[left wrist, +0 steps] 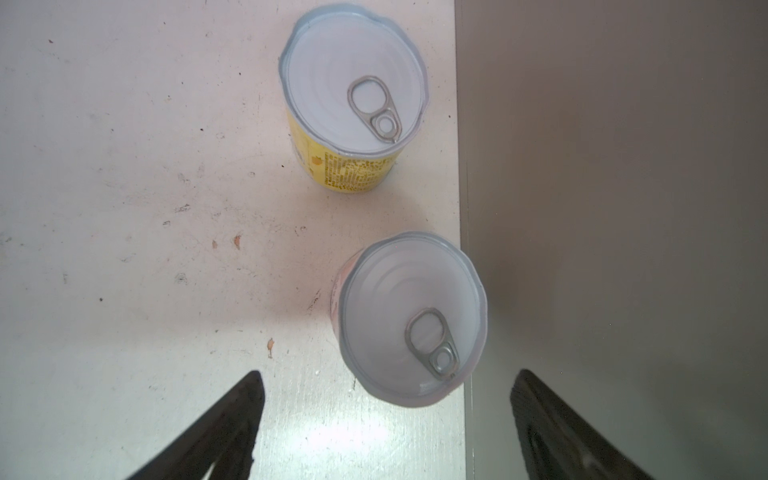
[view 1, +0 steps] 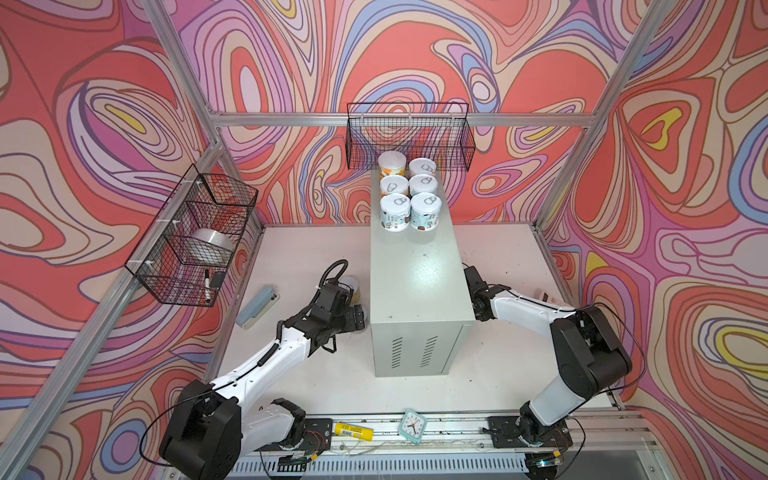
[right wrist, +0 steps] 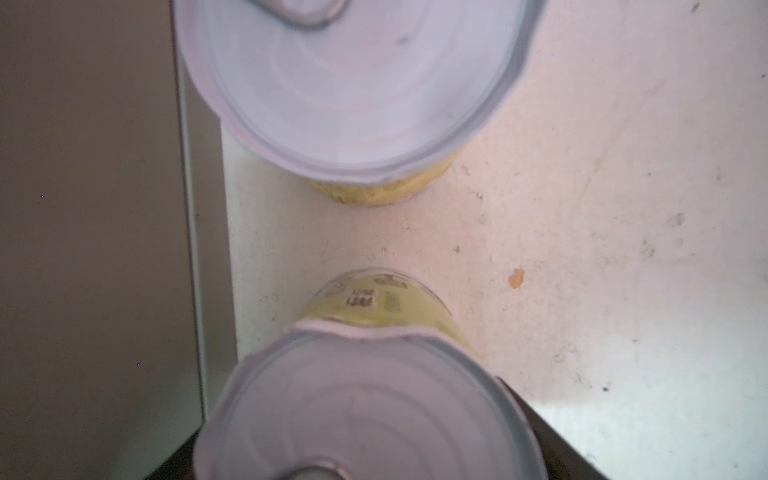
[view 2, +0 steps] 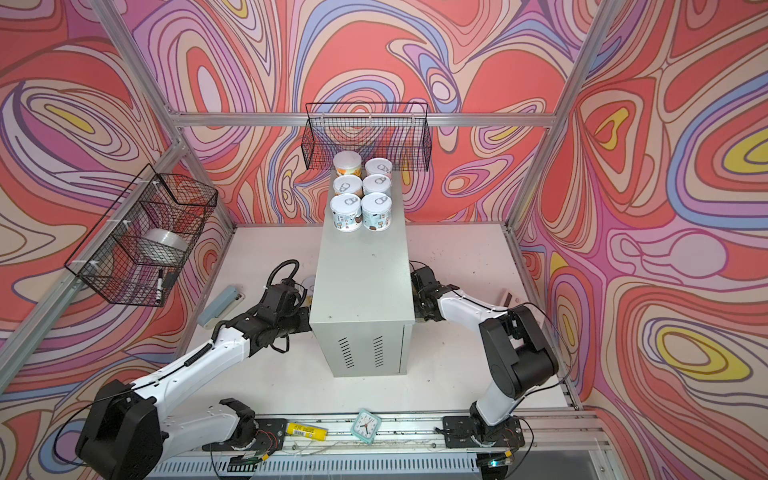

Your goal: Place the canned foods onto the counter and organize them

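Counter (view 1: pixel 415 282), a tall pale grey-green metal box with a glossy top, carries six upright cans (view 1: pixel 424 208) at its far end; four more stand on the white tabletop (view 1: pixel 299 249) beside its long sides. Left of it a pink-labelled can (left wrist: pixel 411 320), paper-wrapped, pull-tab lid up, stands just ahead of the left gripper (left wrist: pixel 388 374), fingers (left wrist: pixel 232 424) spread and empty. Right of it a yellow-labelled can (right wrist: pixel 365 399) sits between the fingers of the right gripper (right wrist: pixel 353 424); whether they pinch it I cannot tell.

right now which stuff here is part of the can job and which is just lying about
job: six cans up top, cabinet, left pair of cans and right pair of cans on the table
lying about: stapler, clock, yellow tube, tape roll, marker, baskets
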You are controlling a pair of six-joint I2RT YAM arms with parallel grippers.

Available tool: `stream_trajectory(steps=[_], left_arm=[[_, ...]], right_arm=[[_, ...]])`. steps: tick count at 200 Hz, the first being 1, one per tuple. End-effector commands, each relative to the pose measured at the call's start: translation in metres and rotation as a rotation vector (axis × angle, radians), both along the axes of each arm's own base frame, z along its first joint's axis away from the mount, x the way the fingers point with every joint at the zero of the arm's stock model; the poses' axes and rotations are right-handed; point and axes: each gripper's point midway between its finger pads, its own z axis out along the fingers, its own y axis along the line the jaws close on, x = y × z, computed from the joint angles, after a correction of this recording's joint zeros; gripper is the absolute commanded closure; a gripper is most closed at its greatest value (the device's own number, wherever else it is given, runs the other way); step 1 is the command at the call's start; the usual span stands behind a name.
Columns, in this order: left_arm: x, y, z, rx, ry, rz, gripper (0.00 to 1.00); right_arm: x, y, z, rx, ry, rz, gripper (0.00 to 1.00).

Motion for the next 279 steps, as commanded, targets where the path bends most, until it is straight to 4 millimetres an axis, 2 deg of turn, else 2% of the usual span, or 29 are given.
stream_trajectory(steps=[1,39,150,178,192,204,209,219,224,243,279], left_arm=[[0.005,-0.004,0.011,-0.024,-0.034,0.001,0.07],[0.003,-0.004,0.009,-0.03,-0.034,0.002,0.07],[0.002,-0.005,0.009,-0.045,-0.046,-0.005,0.07],[0.001,-0.005,0.009,-0.045,-0.045,-0.007,0.06],[0.0,-0.005,0.009,-0.045,-0.046,-0.008,0.07],[0.001,-0.004,0.011,-0.045,-0.051,-0.007,0.07],[0.001,-0.004,0.011,-0.045,-0.051,-0.007,0.07],[0.001,-0.004,0.012,-0.043,-0.054,-0.008,0.07],[0.001,-0.004,0.013,-0.044,-0.055,-0.01,0.07],[0.001,-0.003,0.016,-0.031,-0.055,-0.012,0.08],[-0.003,0.004,0.022,0.006,-0.048,-0.007,0.07]], right_arm=[[0.01,-0.005,0.006,-0.042,-0.023,-0.01,0.13],[0.018,-0.004,0.003,-0.06,-0.026,-0.004,0.14],[0.009,-0.003,-0.014,-0.054,0.022,0.005,0.18],[0.011,-0.002,-0.018,-0.054,0.033,0.008,0.23],[0.01,-0.001,-0.018,-0.051,0.033,0.011,0.32],[0.009,-0.002,-0.016,-0.051,0.034,0.011,0.49],[0.009,-0.002,-0.014,-0.053,0.033,0.011,0.59],[0.008,-0.004,-0.01,-0.059,0.031,0.011,0.89],[0.007,-0.005,-0.007,-0.061,0.027,0.009,0.99],[0.002,-0.01,0.01,-0.071,0.012,0.006,1.0],[-0.02,-0.021,0.07,-0.072,-0.027,0.016,1.0]])
